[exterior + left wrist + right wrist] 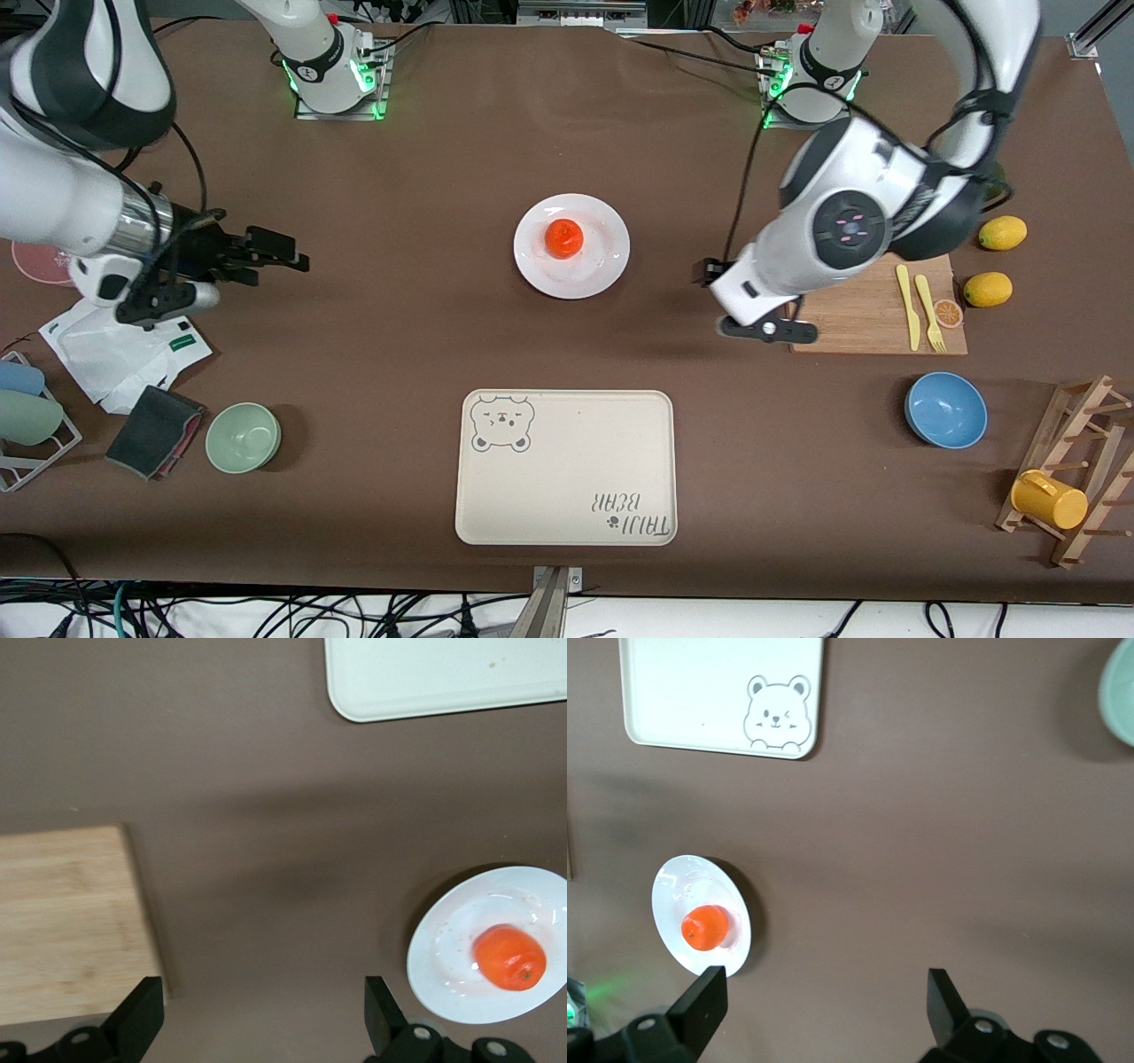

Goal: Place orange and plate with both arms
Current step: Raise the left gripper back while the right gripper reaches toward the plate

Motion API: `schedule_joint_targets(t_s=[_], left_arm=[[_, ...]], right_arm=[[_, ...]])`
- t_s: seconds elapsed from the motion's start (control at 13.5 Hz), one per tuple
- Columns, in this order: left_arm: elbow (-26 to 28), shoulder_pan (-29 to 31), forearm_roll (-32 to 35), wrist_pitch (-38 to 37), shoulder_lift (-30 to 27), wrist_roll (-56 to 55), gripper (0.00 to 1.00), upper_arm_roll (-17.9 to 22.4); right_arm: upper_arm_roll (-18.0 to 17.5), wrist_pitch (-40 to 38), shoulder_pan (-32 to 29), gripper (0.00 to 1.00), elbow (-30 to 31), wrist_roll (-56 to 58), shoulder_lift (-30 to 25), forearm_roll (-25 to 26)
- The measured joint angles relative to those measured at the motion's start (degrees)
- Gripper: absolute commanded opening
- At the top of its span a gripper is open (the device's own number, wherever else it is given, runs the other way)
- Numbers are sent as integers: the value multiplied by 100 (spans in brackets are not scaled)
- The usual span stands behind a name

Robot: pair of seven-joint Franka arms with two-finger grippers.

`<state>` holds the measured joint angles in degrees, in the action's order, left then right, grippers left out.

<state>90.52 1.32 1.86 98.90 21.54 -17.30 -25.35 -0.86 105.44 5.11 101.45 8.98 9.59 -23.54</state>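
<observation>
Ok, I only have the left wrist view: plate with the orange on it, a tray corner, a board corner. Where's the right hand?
Observer: The right hand hovers open over the table toward the right arm's end, apart from the plate.
Operator: What's at the tray's other end?
Observer: The tray has a bear drawing in its corner toward the right arm's end.
Operator: Anything on the board?
Observer: The cutting board holds a yellow knife, a yellow fork and an orange slice.

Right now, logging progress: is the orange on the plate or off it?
On it: the orange sits on the white plate.
</observation>
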Motion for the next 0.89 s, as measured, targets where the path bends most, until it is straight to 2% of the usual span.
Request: schedule_joint_targets(t_s=[0.15, 0.22, 0.59, 0.67, 0.81, 0.89], left_arm=[[-14, 381, 0, -346, -329, 434, 100, 0], [-22, 488, 0, -510, -500, 555, 100, -1], [-33, 657, -26, -1279, -1504, 759, 100, 118], [-33, 546, -37, -1420, -1745, 773, 100, 413], [-33, -3, -106, -1546, -2129, 936, 100, 1394], [-28, -143, -186, -1553, -2231, 1017, 100, 1704]], right_arm=[[-151, 274, 3, 100, 247, 41, 89, -174], [-234, 392, 7, 100, 387, 56, 132, -415], [-721, 1261, 22, 100, 1062, 419, 466, -1520], [-818, 1418, 26, 100, 1142, 549, 558, -1722], [-988, 1705, 27, 100, 1325, 922, 754, -2269], [-1074, 1848, 28, 100, 1442, 1156, 852, -2564]])
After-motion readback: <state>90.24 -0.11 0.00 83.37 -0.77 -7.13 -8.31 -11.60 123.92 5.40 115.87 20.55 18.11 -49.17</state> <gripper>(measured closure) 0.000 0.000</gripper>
